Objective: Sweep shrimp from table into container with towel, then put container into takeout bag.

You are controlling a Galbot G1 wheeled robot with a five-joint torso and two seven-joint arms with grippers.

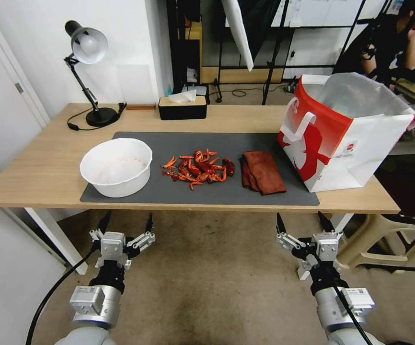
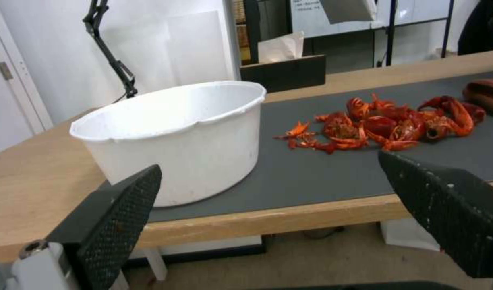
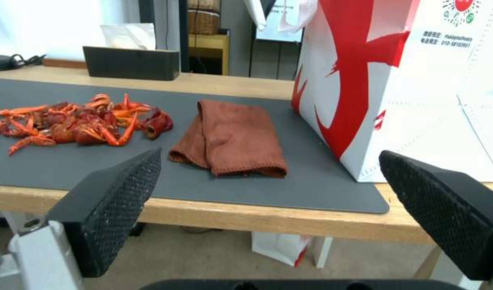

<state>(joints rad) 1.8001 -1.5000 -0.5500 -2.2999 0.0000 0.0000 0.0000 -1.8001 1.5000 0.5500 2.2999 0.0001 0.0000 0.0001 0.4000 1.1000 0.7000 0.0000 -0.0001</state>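
Head view showed our left pincer [image 1: 126,224] and right pincer [image 1: 302,223] both spread apart, empty, below the worktop [image 1: 40,172] edge. Container [image 1: 116,166] sat beyond the left one, towel [image 1: 264,171] beyond the right, shrimp [image 1: 199,167] between.

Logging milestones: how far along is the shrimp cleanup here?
Nothing done yet. The shrimp lie piled on the mat, the container and towel beside them. Nothing in hand: left gripper and right gripper hang open below the table edge. Sweeping and loading the takeout bag remain.
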